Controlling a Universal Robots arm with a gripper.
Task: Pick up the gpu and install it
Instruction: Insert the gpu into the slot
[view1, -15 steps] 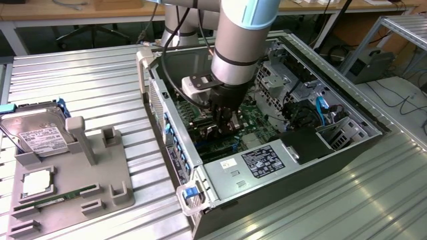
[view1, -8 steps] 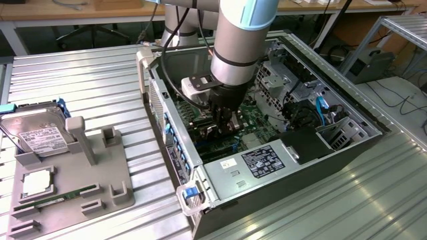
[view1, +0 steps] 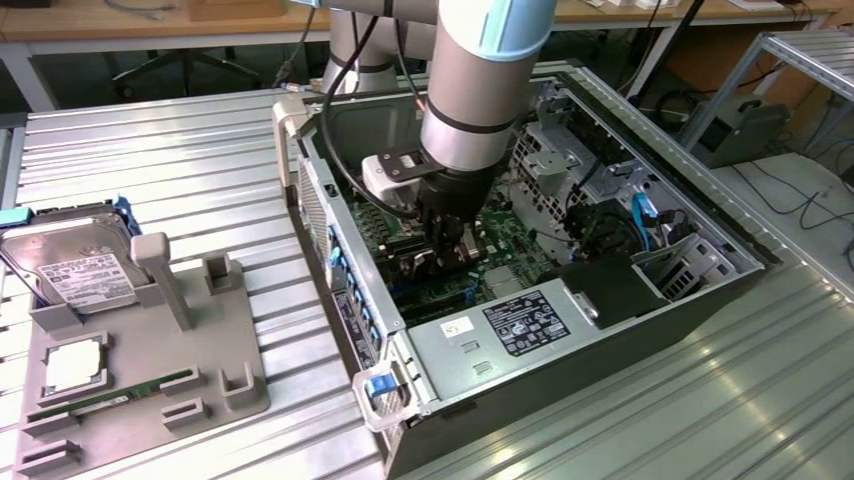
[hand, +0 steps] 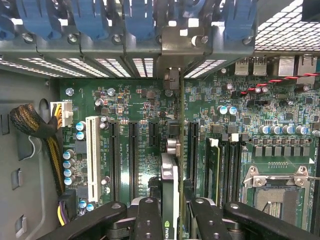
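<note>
My gripper (view1: 447, 252) is down inside the open computer case (view1: 694, 215), over the green motherboard (view1: 514, 245). In the wrist view the gpu (hand: 170, 172) stands on edge between the two black fingers (hand: 149, 220), running along an expansion slot. Its silver bracket (hand: 176, 42) reaches the slotted rear panel of the case. The gripper (hand: 172, 220) is shut on the gpu, one finger on each face. The card's lower edge and the slot under it are hidden from me.
Black expansion slots (hand: 132, 155) and a white slot (hand: 92, 157) lie beside the card, with a CPU socket (hand: 275, 195) and a braided cable bundle (hand: 35, 125) nearby. A grey fixture (view1: 147, 370) at the exterior view's left holds a hard drive (view1: 74, 265) and a green memory stick (view1: 114, 397).
</note>
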